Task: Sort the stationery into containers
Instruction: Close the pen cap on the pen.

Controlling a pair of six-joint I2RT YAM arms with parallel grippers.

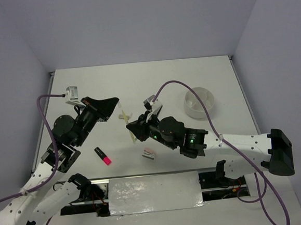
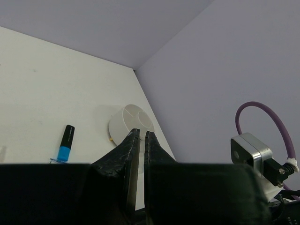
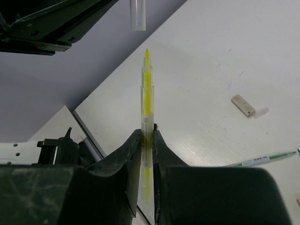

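My right gripper [image 1: 132, 128] [image 3: 147, 131] is shut on a thin pale yellow pen [image 3: 146, 108], held off the table with its tip pointing away; the pen also shows in the top view [image 1: 134, 138]. My left gripper [image 1: 115, 101] [image 2: 141, 133] is shut on a small clear cap, raised above the table's left half. The round white tub [image 1: 200, 102] [image 2: 131, 123] with inner dividers stands at the far right. A pink-ended black highlighter [image 1: 103, 155] lies near the left front. A blue-ended black marker [image 2: 65, 143] lies on the table. A greenish pen [image 3: 262, 160] and a small eraser [image 3: 243, 105] lie beyond the right gripper.
A small pinkish-grey item [image 1: 149, 154] lies near the front edge below the right gripper. The held pale yellow pen shows between the two grippers. A clear cap [image 3: 138, 14] shows past the held pen's tip. Purple cables loop over both arms. Grey walls enclose the table.
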